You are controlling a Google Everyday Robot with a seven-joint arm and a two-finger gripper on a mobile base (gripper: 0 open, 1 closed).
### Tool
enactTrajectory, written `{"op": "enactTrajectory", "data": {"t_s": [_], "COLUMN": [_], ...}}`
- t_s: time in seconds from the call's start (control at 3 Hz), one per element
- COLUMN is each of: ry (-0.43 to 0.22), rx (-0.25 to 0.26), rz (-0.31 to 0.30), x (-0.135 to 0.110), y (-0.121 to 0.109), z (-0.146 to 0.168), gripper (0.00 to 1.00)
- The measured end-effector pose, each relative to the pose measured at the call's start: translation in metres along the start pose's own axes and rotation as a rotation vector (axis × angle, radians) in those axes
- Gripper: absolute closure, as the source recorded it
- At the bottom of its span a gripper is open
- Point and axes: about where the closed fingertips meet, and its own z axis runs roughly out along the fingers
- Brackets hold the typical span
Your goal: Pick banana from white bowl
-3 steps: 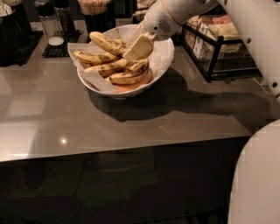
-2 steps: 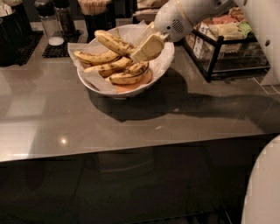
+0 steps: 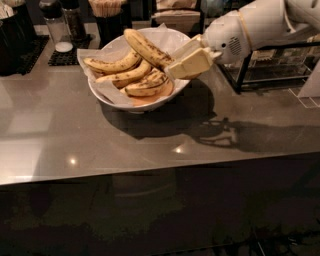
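The white bowl (image 3: 102,92), lined with crinkled white paper, stands on the grey counter at the back middle. It holds several speckled yellow bananas. The longest banana (image 3: 145,46) lies slanted on top of the others, its right end between my fingers. My gripper (image 3: 171,63) reaches in from the right over the bowl's right rim and is shut on that end of the banana. Its cream fingers (image 3: 192,62) hide the tip of the banana.
A black wire rack (image 3: 240,75) stands right of the bowl, under my arm. Shakers on a black mat (image 3: 62,57), a cup of sticks (image 3: 107,10) and a dark container (image 3: 12,30) stand at the back left. The counter's front edge (image 3: 150,172) runs across the middle.
My gripper has moved to the right, from over the bowl's middle to its right rim. The longest banana has shifted right with it, over the other bananas.
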Motion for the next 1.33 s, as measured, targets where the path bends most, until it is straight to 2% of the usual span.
{"op": "enactTrajectory", "data": {"t_s": [0.33, 0.67, 1.0, 1.33], "ry": [-0.025, -0.016, 0.005, 0.007], "rx": [0.046, 0.091, 0.097, 0.098], "rz": [0.072, 0.156, 0.194, 0.195], "x": [0.01, 0.022, 0.028, 0.028], "y": [0.032, 0.063, 0.086, 0.087], "z": [-0.017, -0.029, -0.036, -0.036], "gripper": [1.0, 1.0, 1.0, 1.0]}}
